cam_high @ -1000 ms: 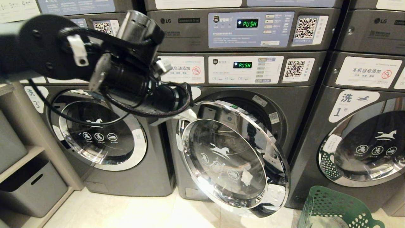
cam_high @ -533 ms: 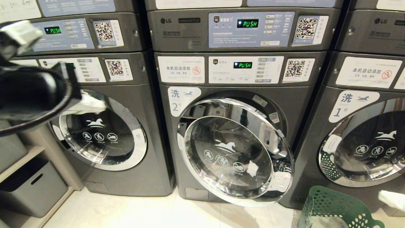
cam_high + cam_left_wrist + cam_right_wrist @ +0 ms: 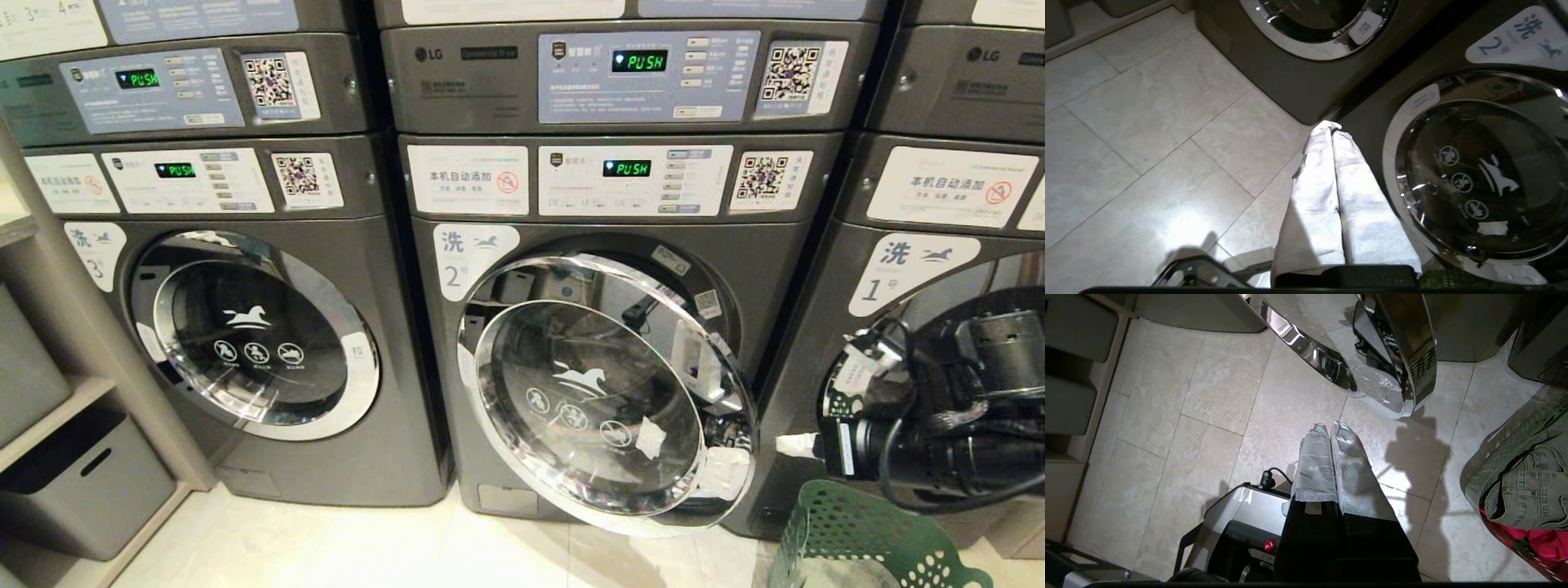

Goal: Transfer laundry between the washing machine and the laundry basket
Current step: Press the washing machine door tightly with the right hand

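The washing machine (image 3: 604, 245) labelled 2 stands in the middle, and its round chrome door (image 3: 600, 400) hangs partly open. Down at the right sits the green laundry basket (image 3: 857, 523). In the right wrist view the basket (image 3: 1506, 449) holds laundry: a grey-green garment (image 3: 1531, 490) over a red-pink one (image 3: 1541, 541). My right gripper (image 3: 796, 445) is shut and empty, level in front of machine 1, just above the basket. The left gripper (image 3: 1327, 127) is out of the head view; its wrist view shows it shut and empty above the floor beside the door (image 3: 1478, 179).
Machine 3 (image 3: 253, 343) stands on the left and machine 1 (image 3: 922, 269) on the right, both with doors shut. Grey bins on shelving (image 3: 82, 482) fill the far left. My own base (image 3: 1237, 526) sits on the tiled floor (image 3: 326, 547) below the right gripper.
The left arm swung away to the left and out of the head view. The right arm came down into view at the right, in front of machine 1. The door of machine 2 swung slightly further shut.
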